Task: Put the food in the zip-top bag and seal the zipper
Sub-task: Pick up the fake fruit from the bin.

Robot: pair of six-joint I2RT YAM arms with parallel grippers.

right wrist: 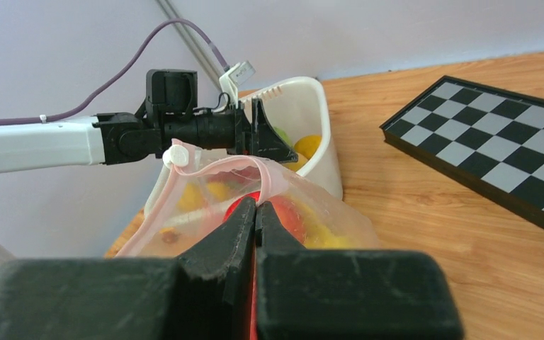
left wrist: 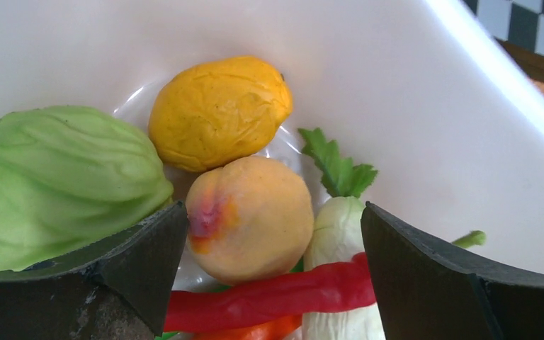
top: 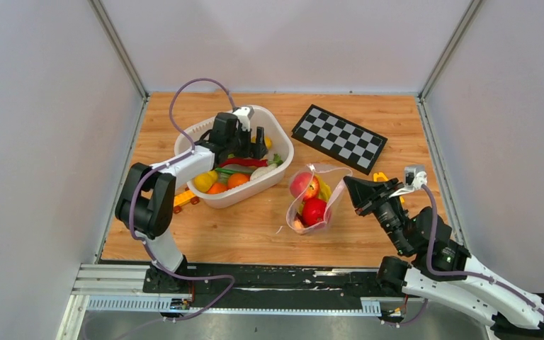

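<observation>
Two sets of jaws: left jaws spread wide over a peach (left wrist: 249,218) inside the white basket (top: 244,195); right jaws clenched on the rim of the fruit-filled bag (right wrist: 269,174) on the counter (top: 248,237).

- My left fingers (left wrist: 134,276): matt black plastic, scuffed.
- Basket (left wrist: 411,106): smooth, glossy white plastic.
- Bag (right wrist: 177,219): clear, crinkly film.
- Table (right wrist: 425,212): wood grain, possibly laminate.
</observation>
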